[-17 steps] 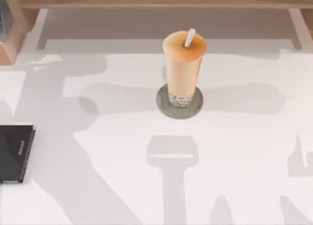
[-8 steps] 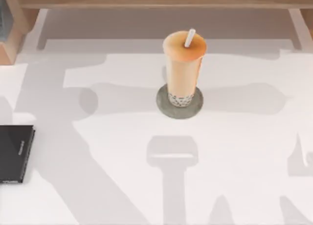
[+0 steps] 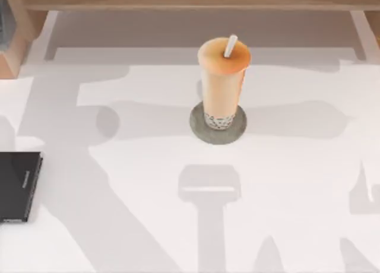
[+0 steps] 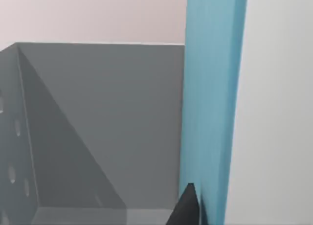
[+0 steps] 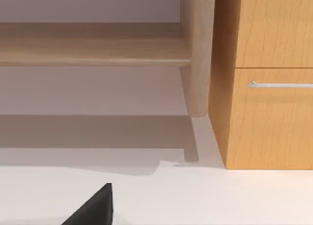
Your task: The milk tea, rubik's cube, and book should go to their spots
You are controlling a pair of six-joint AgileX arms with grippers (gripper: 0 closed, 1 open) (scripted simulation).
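Milk tea (image 3: 222, 83) upright on round coaster (image 3: 218, 123), toward surface's far edge, apparently in place. Book (image 4: 211, 102) on edge beside grey holder (image 4: 98, 132); left end effector state indeterminate.

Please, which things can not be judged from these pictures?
- Book: the left wrist view's edges cut it off, so its full extent and any grip on it are unclear.
- Black slab: cut by the top view's left edge; lettering too small.
- Milk tea hides the middle of its coaster.
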